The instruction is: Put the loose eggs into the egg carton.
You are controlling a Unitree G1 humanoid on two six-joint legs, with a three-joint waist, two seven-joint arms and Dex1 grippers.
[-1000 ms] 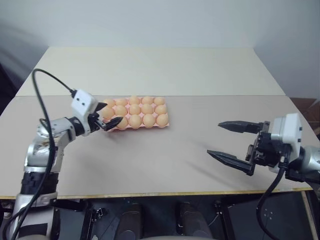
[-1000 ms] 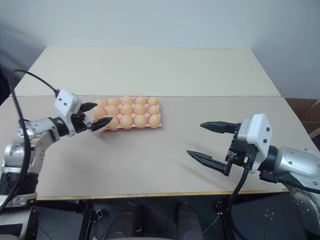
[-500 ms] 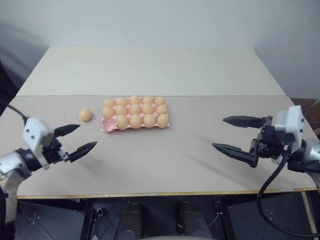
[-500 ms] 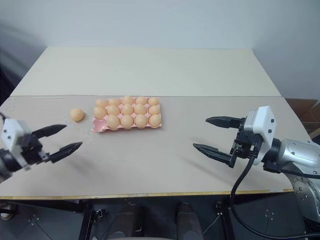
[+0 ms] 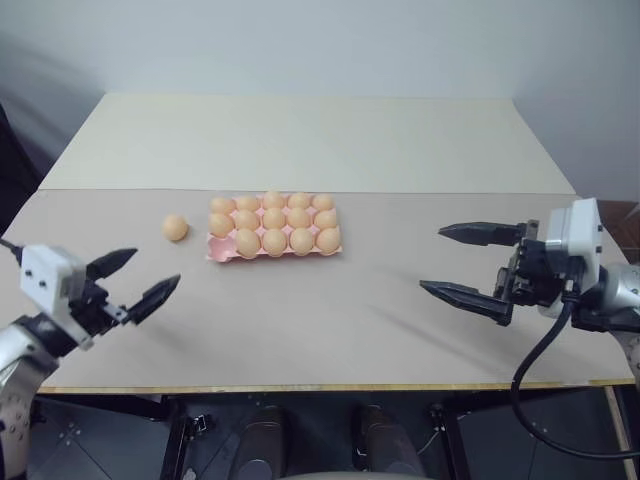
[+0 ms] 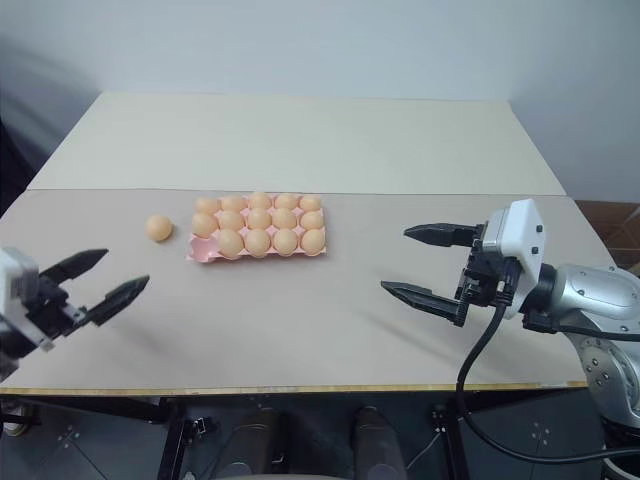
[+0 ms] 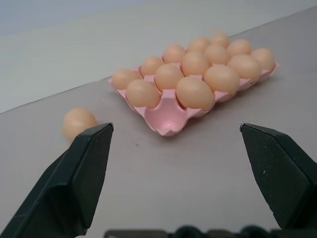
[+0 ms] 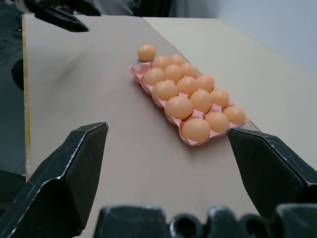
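Black jaws wide apart, empty.

The surface (image 5: pixel 300 320) is a plain beige top made of two slabs set one behind the other, with a seam running across between them. On the near slab, close in front of that seam, lies a pink carton (image 5: pixel 222 252) with eggs in fourteen of its pockets; the near-left corner pocket (image 7: pixel 168 117) is bare. One loose egg (image 5: pixel 175 228) lies on the surface just left of the carton, apart from it. The far slab (image 5: pixel 300 140) is paler.
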